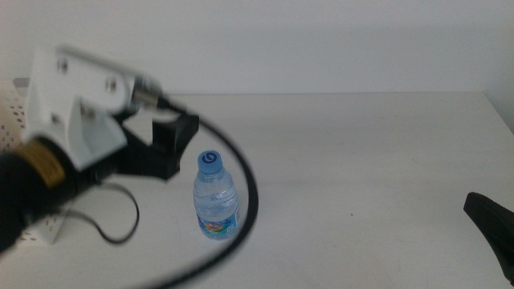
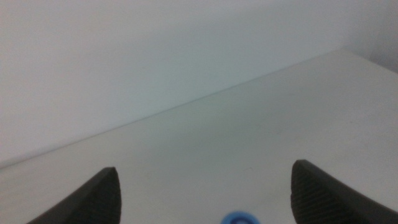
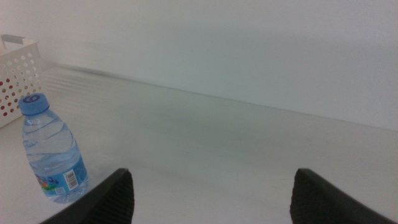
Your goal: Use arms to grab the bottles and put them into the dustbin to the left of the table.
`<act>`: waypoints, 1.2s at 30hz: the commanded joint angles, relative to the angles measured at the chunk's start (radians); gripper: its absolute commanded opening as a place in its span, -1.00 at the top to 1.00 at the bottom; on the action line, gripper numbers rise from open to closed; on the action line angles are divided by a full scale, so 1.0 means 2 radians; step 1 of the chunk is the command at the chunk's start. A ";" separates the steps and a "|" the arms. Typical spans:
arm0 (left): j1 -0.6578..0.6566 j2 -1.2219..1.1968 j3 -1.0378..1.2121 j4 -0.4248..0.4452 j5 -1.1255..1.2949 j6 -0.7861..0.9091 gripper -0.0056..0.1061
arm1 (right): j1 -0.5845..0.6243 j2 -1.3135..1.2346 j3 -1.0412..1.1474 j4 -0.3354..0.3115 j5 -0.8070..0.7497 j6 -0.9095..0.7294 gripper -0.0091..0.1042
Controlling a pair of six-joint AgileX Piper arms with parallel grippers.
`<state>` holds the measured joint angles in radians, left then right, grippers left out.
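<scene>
A small clear water bottle [image 1: 215, 197] with a blue cap stands upright on the white table [image 1: 361, 160], left of centre. My left gripper [image 1: 170, 146] hovers in front of and above it, open, with nothing between the jaws. In the left wrist view, only the bottle's blue cap [image 2: 239, 219] peeks in under the left gripper [image 2: 205, 193]. The white perforated dustbin [image 1: 11, 112] sits at the table's left edge, mostly hidden behind the left arm. My right gripper [image 1: 490, 225] waits raised at the right, open [image 3: 211, 196]; its view shows the bottle [image 3: 53, 155] and the dustbin [image 3: 18, 65].
A black cable [image 1: 245, 209] loops from the left arm down across the table in front of the bottle. Something red shows through the dustbin's holes [image 3: 5, 107]. A pale wall runs along the table's far edge.
</scene>
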<state>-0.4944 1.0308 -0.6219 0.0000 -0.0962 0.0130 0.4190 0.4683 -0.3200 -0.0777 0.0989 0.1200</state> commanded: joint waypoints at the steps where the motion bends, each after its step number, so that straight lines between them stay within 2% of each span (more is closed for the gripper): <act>1: -0.001 -0.007 0.031 -0.006 -0.117 -0.015 -0.69 | -0.004 0.001 -0.014 -0.007 -0.038 -0.007 -0.32; 10: -0.001 -0.005 0.166 0.034 -0.287 -0.033 -0.69 | -0.004 0.001 -0.014 -0.007 -0.038 -0.007 -0.32; 20: -0.001 0.079 0.184 0.074 -0.356 -0.065 -0.69 | -0.004 0.001 -0.014 -0.007 -0.038 -0.007 -0.32; 27: -0.001 0.163 0.184 0.069 -0.476 -0.057 -0.69 | -0.004 0.001 -0.014 -0.007 -0.038 -0.007 -0.32; 31: -0.001 0.211 0.179 0.051 -0.524 -0.058 -0.69 | -0.004 0.001 -0.014 -0.007 -0.038 -0.007 -0.32; 36: -0.001 0.249 0.159 0.043 -0.539 -0.059 -0.69 | -0.004 0.001 -0.014 -0.007 -0.038 -0.007 -0.32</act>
<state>-0.4944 1.5397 -0.2723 0.1041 -1.0743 -0.0927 0.4182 0.4683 -0.3200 -0.0777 0.0989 0.1200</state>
